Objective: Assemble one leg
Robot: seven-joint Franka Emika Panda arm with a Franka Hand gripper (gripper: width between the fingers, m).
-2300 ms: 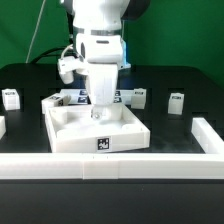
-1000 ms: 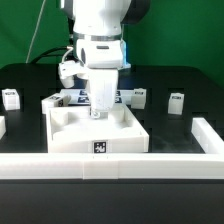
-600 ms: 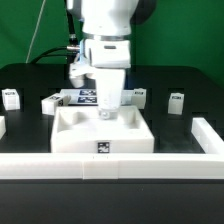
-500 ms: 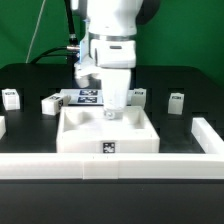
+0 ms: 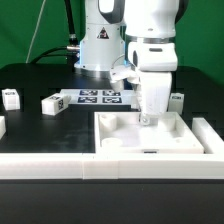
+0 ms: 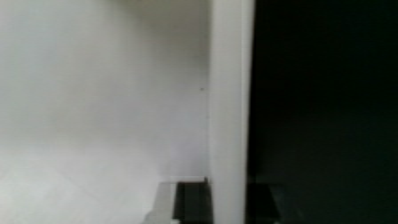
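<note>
Small white legs with marker tags lie on the black table: one at the far left (image 5: 10,98), one beside it (image 5: 52,103), and one at the exterior view's right (image 5: 177,100), partly hidden by the arm. My gripper (image 5: 150,118) points straight down and is shut on a wall of the large white square tray-like piece (image 5: 120,138), which sits at the front right. In the wrist view the white wall (image 6: 228,100) runs between my dark fingertips (image 6: 191,202), and the gripper (image 6: 228,202) straddles it. No leg is in the gripper.
The marker board (image 5: 98,97) lies flat behind the tray piece, left of the arm. A white L-shaped fence runs along the table's front (image 5: 50,165) and up the right side (image 5: 212,135), close to the tray piece. A green backdrop stands behind.
My gripper has moved toward the exterior view's right, dragging the tray-like piece from the middle to the front right corner by the fence. The legs have stayed put.
</note>
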